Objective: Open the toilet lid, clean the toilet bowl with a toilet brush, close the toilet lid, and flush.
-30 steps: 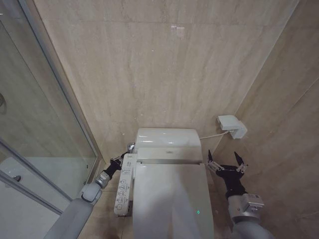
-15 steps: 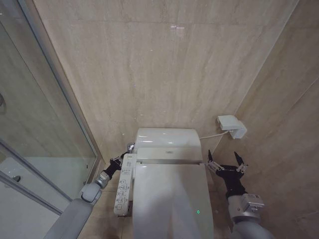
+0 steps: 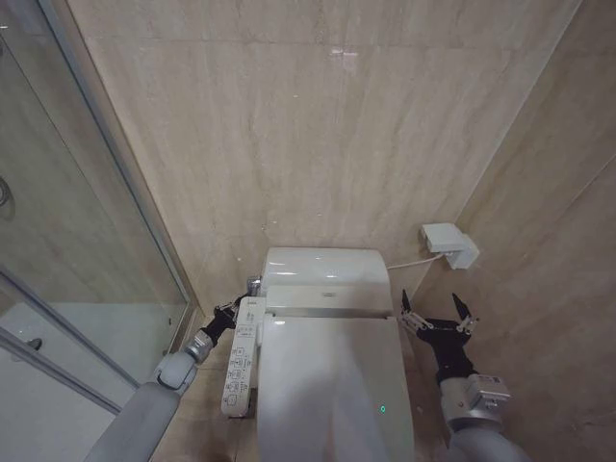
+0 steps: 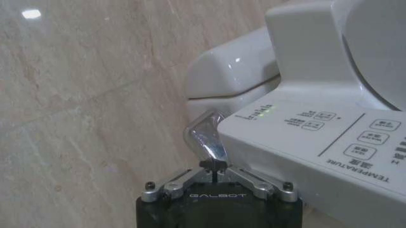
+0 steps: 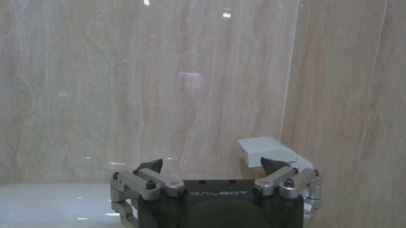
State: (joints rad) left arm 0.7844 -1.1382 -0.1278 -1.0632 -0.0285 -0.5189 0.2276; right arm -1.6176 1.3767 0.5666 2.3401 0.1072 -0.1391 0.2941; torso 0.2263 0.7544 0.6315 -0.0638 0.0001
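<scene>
The toilet lid (image 3: 332, 385) lies shut over the toilet bowl, so the basin is hidden. The long white button panel (image 3: 241, 361) runs along the toilet's left side. My left gripper (image 3: 231, 310) is shut beside the far end of that panel. In the left wrist view its closed fingertips (image 4: 214, 165) touch the base of a chrome flush lever (image 4: 206, 135) next to the panel (image 4: 330, 142). My right gripper (image 3: 436, 313) hangs open to the right of the lid, holding nothing, and shows open (image 5: 212, 166) facing the wall. The toilet brush is out of view.
A glass shower screen (image 3: 77, 269) stands close on the left. Tiled walls close in behind and on the right. A white wall box (image 3: 448, 243) with a cable sits above my right gripper, and appears as the white box (image 5: 269, 149) in the right wrist view.
</scene>
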